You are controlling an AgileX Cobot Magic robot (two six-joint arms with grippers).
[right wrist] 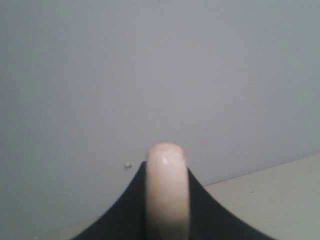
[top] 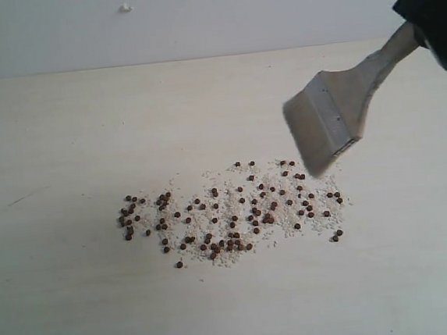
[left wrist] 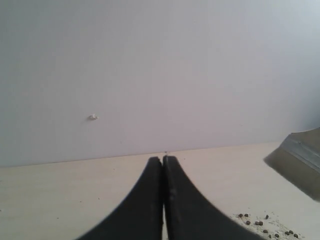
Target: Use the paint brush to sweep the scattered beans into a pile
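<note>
Wooden brush handle sits clamped in right gripper, soft bristles at the right edge of the scattered beans. Beans look light and roll easily; left gripper is closed, empty.

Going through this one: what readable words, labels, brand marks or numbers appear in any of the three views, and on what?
None can be read in any view.
The paint brush shows no brand or number.
The table and the wall carry no print.
The white speck on the wall is not a sign.
</note>
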